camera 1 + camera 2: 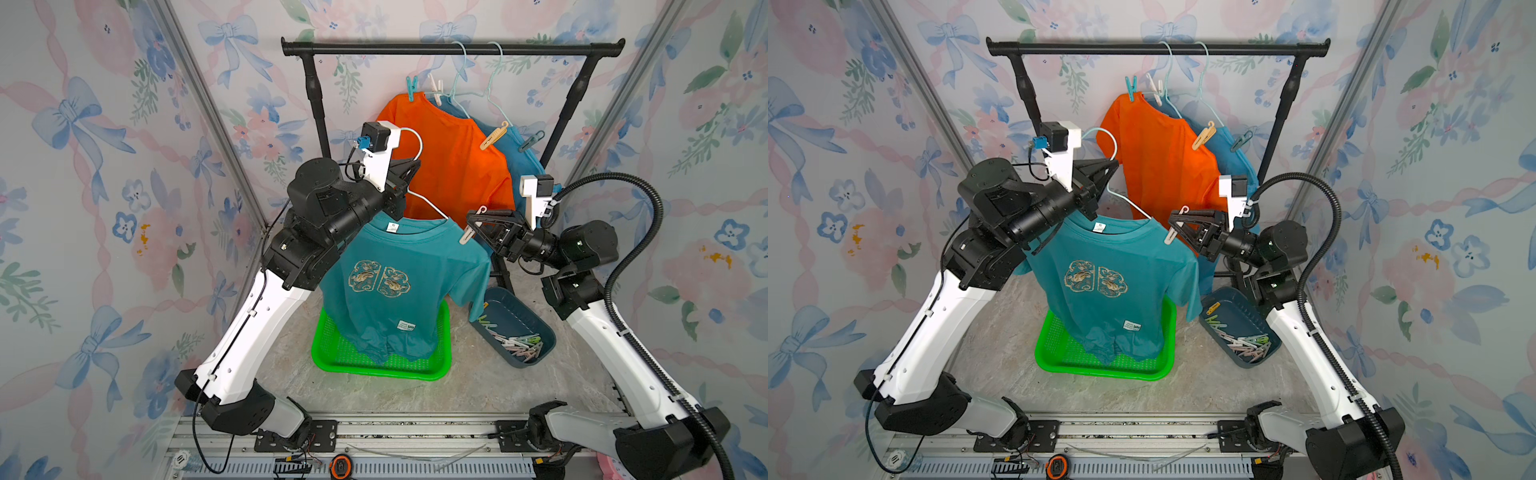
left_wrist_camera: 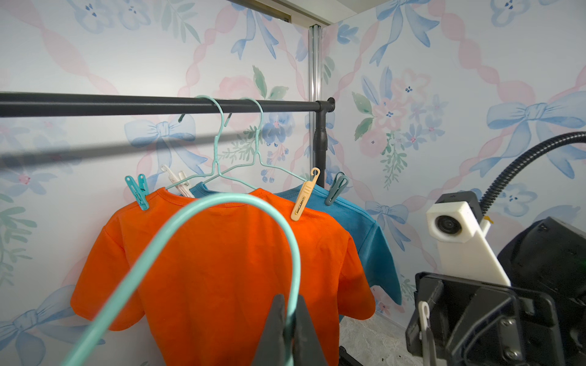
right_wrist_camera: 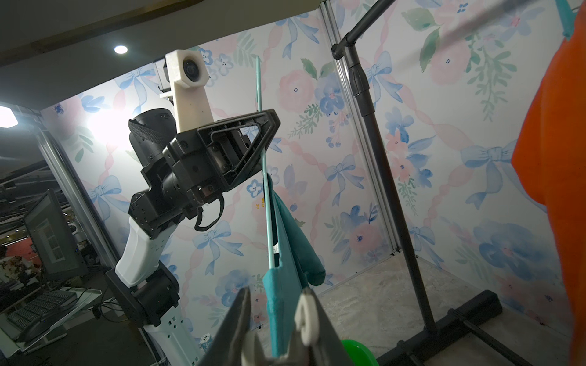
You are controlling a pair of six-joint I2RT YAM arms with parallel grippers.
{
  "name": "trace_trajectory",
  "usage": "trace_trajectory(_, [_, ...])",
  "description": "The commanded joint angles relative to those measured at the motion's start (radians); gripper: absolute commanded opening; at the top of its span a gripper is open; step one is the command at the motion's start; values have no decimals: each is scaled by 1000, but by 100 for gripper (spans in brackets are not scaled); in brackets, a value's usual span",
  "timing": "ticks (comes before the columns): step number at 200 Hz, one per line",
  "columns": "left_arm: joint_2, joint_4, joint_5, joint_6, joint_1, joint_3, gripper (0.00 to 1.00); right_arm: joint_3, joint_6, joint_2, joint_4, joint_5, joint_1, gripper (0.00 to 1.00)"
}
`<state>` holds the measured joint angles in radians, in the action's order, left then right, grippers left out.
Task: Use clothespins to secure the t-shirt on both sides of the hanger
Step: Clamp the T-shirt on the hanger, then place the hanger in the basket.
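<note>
Now: cream clothespin (image 1: 468, 233) straddles the teal t-shirt (image 1: 399, 291) at its right shoulder, squeezed in the right gripper (image 1: 472, 225); left gripper (image 2: 290, 317) clenched on the hanger (image 2: 222, 202). Looks like the first side; next, let go gently, then peg the other shoulder

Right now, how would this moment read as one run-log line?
left gripper: shut on hanger hook | right gripper: holding clothespin at teal t-shirt shoulder | other shoulder: hidden behind left arm
</note>
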<state>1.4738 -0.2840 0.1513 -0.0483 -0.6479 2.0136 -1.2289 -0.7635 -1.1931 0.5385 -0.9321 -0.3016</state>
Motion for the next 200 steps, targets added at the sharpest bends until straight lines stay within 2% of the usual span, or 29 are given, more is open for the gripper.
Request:
trace_trajectory(1, [-22, 105, 11, -22, 6, -19, 0, 27, -7, 31, 64, 4, -14, 32])
trace_trajectory(19, [-24, 112, 9, -24, 7, -27, 0, 44, -10, 40, 88, 6, -14, 37])
trace_trajectory(24, [-23, 111, 8, -24, 8, -26, 0, 46, -10, 42, 92, 6, -14, 43])
trace_trajectory(40, [-25, 110, 9, -24, 11, -31, 0, 52, -1, 50, 92, 11, -14, 68])
trace_trajectory(51, [-28, 108, 11, -24, 13, -40, 0, 53, 9, 58, 85, 19, -13, 80])
trace_trajectory(64, [-40, 106, 14, -25, 14, -62, 0, 49, 23, 69, 67, 29, -13, 90])
trace_trajectory(80, [-66, 105, 14, -30, 16, -113, 0, 45, 43, 87, 34, 42, -10, 97])
trace_trajectory(92, [-99, 104, 10, -40, 17, -172, 0, 45, 68, 107, -5, 55, -8, 100])
trace_trajectory(121, [-205, 108, -3, -106, 20, -402, 0, 51, 132, 179, -166, 129, 1, 97])
trace_trajectory(141, [-299, 186, -6, -178, 30, -648, 0, 57, 192, 233, -360, 284, 8, 96])
trace_trajectory(162, [-347, 245, -3, -266, 52, -862, 0, 99, 196, 290, -531, 437, 30, 97])
trace_trajectory(180, [-346, 291, 4, -328, 63, -985, 0, 153, 191, 337, -640, 542, 52, 100])
trace_trajectory(200, [-309, 331, 13, -375, 65, -1053, 0, 220, 183, 370, -752, 626, 77, 95])
